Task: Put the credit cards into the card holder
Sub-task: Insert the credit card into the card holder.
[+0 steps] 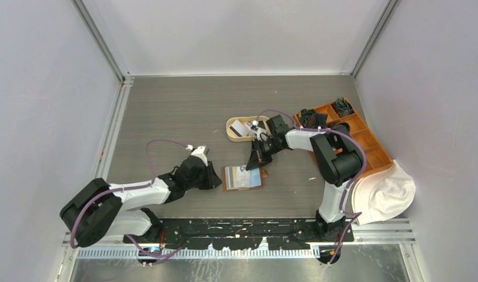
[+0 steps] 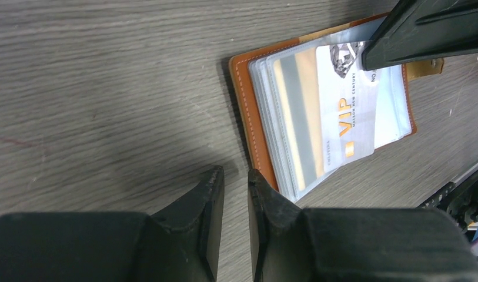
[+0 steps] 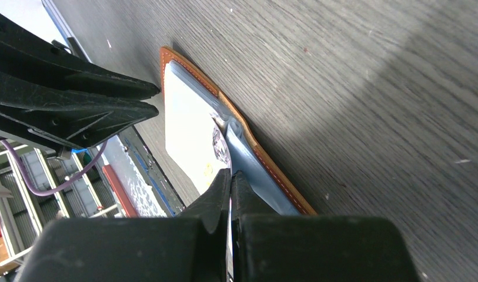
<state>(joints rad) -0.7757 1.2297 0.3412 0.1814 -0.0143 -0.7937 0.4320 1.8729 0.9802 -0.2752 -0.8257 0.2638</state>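
The brown card holder [image 1: 228, 178] lies open on the table, clear sleeves up. A white credit card [image 2: 342, 111] printed "VIP" sits partly in a sleeve, and my right gripper [image 1: 255, 164] is shut on its far end. From the right wrist, my right gripper [image 3: 230, 176] pinches the card [image 3: 189, 129] edge-on over the holder's stitched edge [image 3: 271, 164]. My left gripper [image 2: 236, 176] is open by a narrow gap with nothing in it, and one fingertip [image 2: 257, 183] is at the holder's brown edge [image 2: 248, 111]. More credit cards [image 1: 242, 128] lie in the cream tray [image 1: 231, 135].
An orange compartmented box [image 1: 365, 141] with dark items stands at the right. A white hat [image 1: 383, 194] lies by the right arm's base. The cream tray is just behind the right gripper. Walls close the table on three sides.
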